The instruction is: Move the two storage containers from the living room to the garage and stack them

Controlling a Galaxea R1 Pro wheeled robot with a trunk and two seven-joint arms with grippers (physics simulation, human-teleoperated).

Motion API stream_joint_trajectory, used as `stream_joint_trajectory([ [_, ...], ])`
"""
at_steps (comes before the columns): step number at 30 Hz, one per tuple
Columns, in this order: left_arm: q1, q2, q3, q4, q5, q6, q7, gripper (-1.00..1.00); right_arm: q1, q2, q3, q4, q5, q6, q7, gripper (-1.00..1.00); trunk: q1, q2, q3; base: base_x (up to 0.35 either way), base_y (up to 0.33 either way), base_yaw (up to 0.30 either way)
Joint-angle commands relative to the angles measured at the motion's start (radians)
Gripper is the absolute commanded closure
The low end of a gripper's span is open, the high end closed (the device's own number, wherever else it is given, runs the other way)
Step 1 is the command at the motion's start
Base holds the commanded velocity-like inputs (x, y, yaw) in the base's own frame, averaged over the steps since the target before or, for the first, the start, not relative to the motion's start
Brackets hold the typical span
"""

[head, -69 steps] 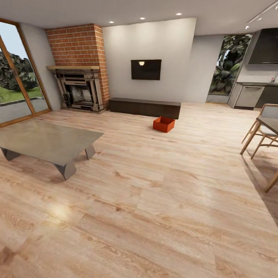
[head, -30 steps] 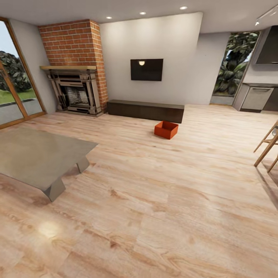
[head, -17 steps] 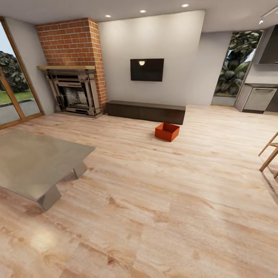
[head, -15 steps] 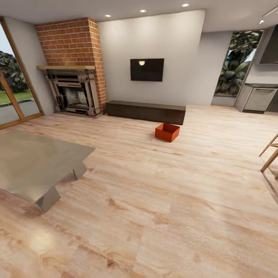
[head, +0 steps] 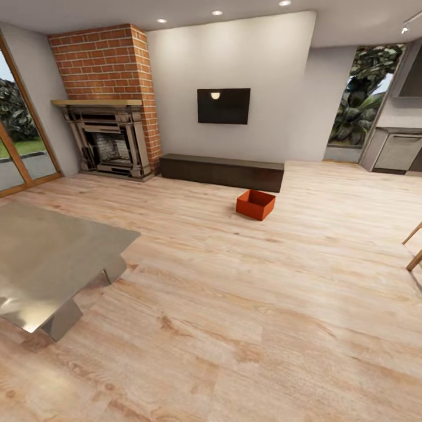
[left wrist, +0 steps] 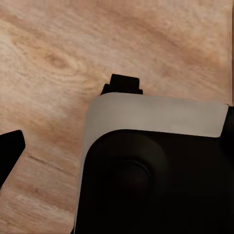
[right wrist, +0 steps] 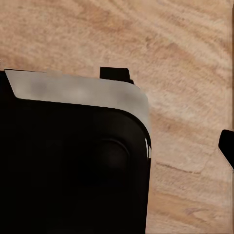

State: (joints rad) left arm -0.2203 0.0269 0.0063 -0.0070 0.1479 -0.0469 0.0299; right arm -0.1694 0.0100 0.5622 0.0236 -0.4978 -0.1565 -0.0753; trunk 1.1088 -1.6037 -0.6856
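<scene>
Head view: the living room is seen across a wide stretch of light wood-plank floor [head: 234, 305]. One orange-red storage container [head: 255, 204] is set on the planks a little right of the frame's centre, open side up, just in front of the right end of a low dark cabinet [head: 221, 172] but apart from it. A wall TV [head: 223, 106] is mounted above the cabinet, and a brick fireplace [head: 108, 99] is seen at upper left. A grey low table [head: 47, 258] fills the lower left corner, well apart from the container. At the right edge, wooden chair legs [head: 414, 249] cut into the frame, and a window with foliage [head: 362, 97] is seen at upper right.

In the left wrist view, a dark, white-edged robot body [left wrist: 156, 165] is seen over bare plank floor, with a black tip [left wrist: 9, 152] at the edge — whether the left gripper is spread or closed cannot be told. In the right wrist view the same sort of housing [right wrist: 73, 151] is shown above planks, a black tip [right wrist: 227, 146] at the edge; the state of those jaws cannot be told either.
</scene>
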Motion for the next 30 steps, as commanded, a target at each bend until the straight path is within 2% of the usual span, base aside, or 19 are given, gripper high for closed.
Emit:
stream_joint_trajectory([
  [1, -0.001, 0.0, 0.0, 0.001, 0.007, -0.003, 0.001, -1.0, -0.001, 0.001, 0.008, 0.002, -0.008, -0.005, -0.001, -1.0, 0.0, 0.0, -0.001, 0.322, 0.0, 0.0],
  [30, -0.001, -0.001, -0.001, 0.001, 0.006, -0.003, 0.001, -1.0, -0.001, 0.001, 0.008, 0.002, -0.008, -0.005, -0.001, -1.0, 0.0, 0.0, -0.001, 0.322, 0.0, 0.0],
])
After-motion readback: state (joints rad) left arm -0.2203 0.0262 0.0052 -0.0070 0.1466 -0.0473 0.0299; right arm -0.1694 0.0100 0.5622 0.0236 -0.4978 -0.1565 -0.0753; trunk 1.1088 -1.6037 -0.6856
